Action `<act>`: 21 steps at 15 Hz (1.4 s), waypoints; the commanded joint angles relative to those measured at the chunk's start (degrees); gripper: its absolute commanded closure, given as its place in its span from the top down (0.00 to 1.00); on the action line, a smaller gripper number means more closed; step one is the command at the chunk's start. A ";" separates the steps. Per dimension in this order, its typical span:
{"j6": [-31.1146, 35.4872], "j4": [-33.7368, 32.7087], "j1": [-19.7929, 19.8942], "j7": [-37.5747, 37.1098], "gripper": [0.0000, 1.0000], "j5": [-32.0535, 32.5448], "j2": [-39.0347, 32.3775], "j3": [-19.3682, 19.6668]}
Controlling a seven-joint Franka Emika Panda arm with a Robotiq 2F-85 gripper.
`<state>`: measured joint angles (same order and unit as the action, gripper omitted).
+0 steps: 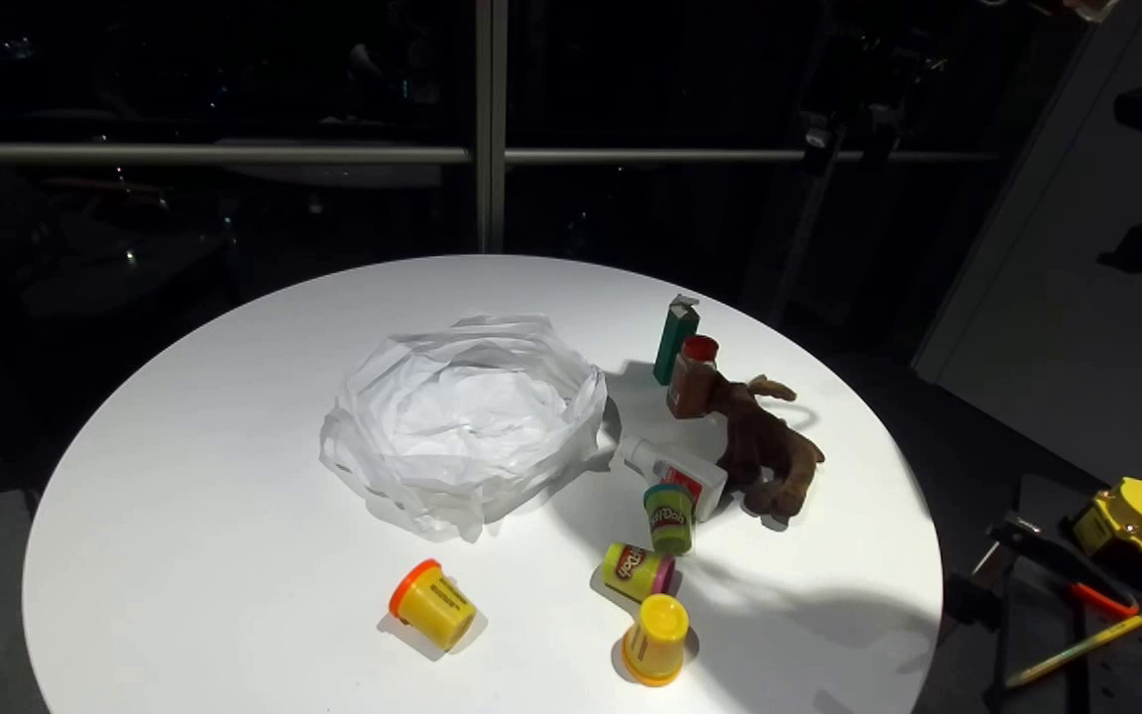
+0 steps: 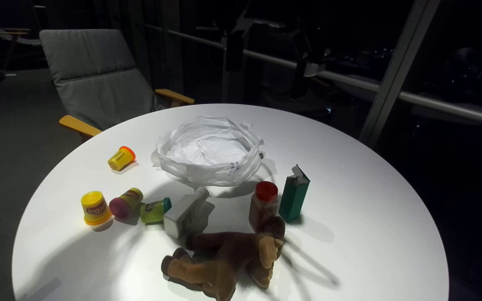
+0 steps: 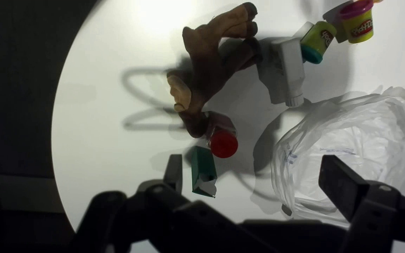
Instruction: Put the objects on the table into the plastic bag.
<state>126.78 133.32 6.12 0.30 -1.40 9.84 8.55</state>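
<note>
The tool (image 3: 253, 179) is positioned above the round white surface (image 1: 234, 555), and its fingers are spread wide. In the wrist view, a green carton (image 3: 201, 165) with a torn top is located between the fingers, nearer the left-hand one. The white plastic bag (image 3: 306, 128) is partly covered by the right-hand finger. Ahead of the tool, a red-capped bottle (image 3: 223, 143) is seen upright beside the head of a brown plush animal (image 3: 207, 70); whether they are touching cannot be told. Farther ahead, a white bottle (image 3: 290, 66) is seen on its side, followed by a teal-lidded Play-Doh tub (image 3: 319, 39) and a purple-lidded Play-Doh tub (image 3: 359, 26). Well apart from the tool, an amber-lidded Play-Doh tub (image 2: 95, 207) is inverted, and a red-orange-lidded yellow tub (image 2: 121, 159) is tipped over.
</note>
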 commanded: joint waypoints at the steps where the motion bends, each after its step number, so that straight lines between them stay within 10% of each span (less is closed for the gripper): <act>1: -0.56 -0.74 0.26 0.10 1.00 -0.17 -0.52 -0.45; 21: 19.52 -13.62 5.45 9.66 1.00 -5.34 -28.57 -0.01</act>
<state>144.50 126.02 10.26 7.29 -4.49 -12.05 10.14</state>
